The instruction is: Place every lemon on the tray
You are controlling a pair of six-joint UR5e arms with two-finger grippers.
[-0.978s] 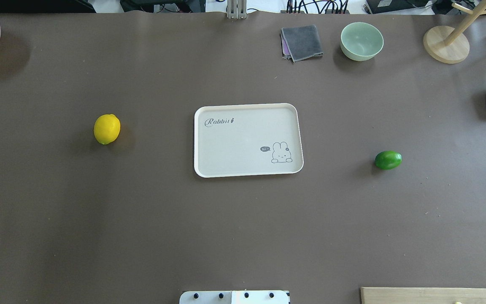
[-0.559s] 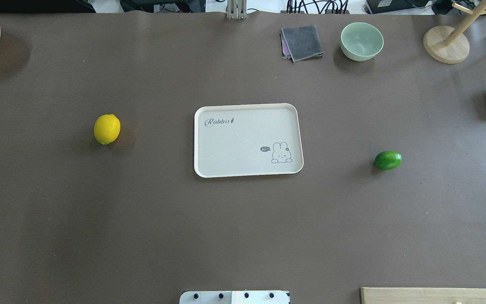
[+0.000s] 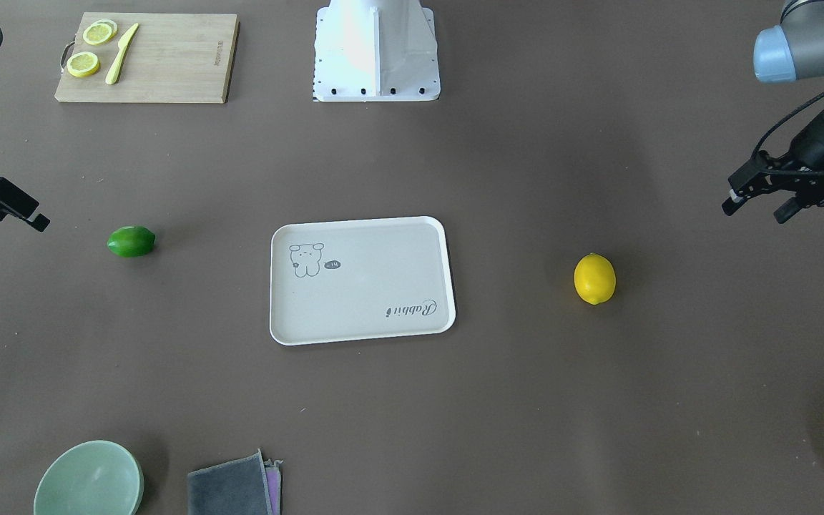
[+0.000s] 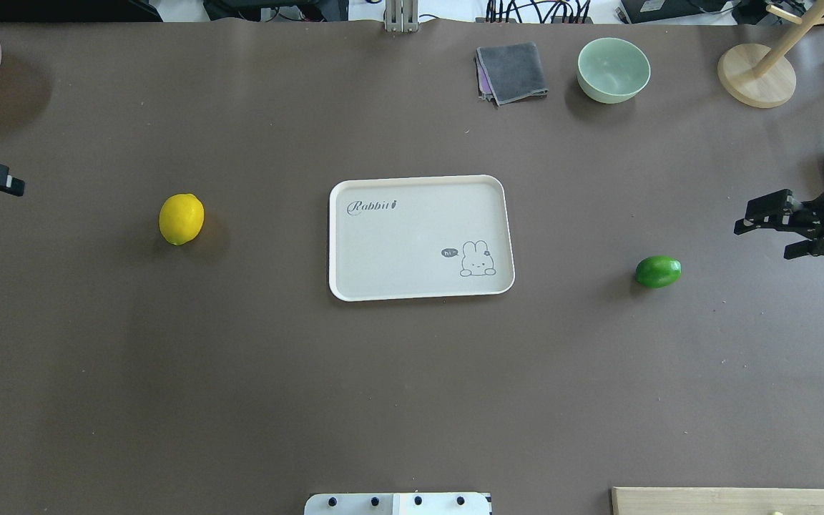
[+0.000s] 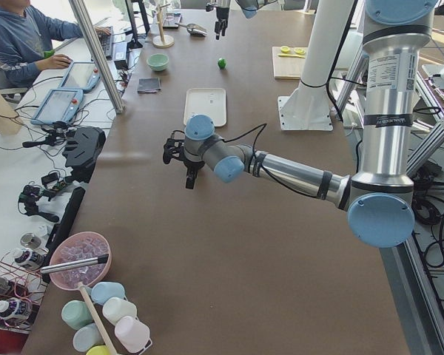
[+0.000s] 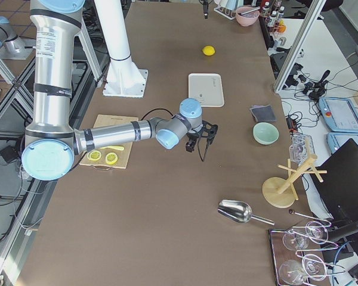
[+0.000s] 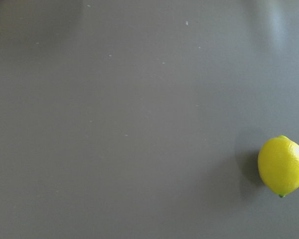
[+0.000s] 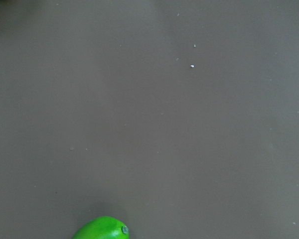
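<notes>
Overhead ext.: glossy oval green lemon [image 4: 658,272]

On the table [image 4: 240,393], with the tray [image 4: 412,239] at the dial's centre in the overhead view, one lemon [image 4: 182,219] lies at 9 o'clock, the other lemon [image 4: 658,272] at 3, the cloth [image 4: 512,71] at 1, the bowl [image 4: 613,69] at 2.

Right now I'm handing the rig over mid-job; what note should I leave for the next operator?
Left gripper: open, empty, in the air beyond the yellow lemon from the tray.
Right gripper: open, empty, beyond the green lemon.
Both lemons lie on the table, one to each side of the tray, which holds nothing.
Done: nothing placed.
Left: grasp each lemon and set it on the tray.
</notes>
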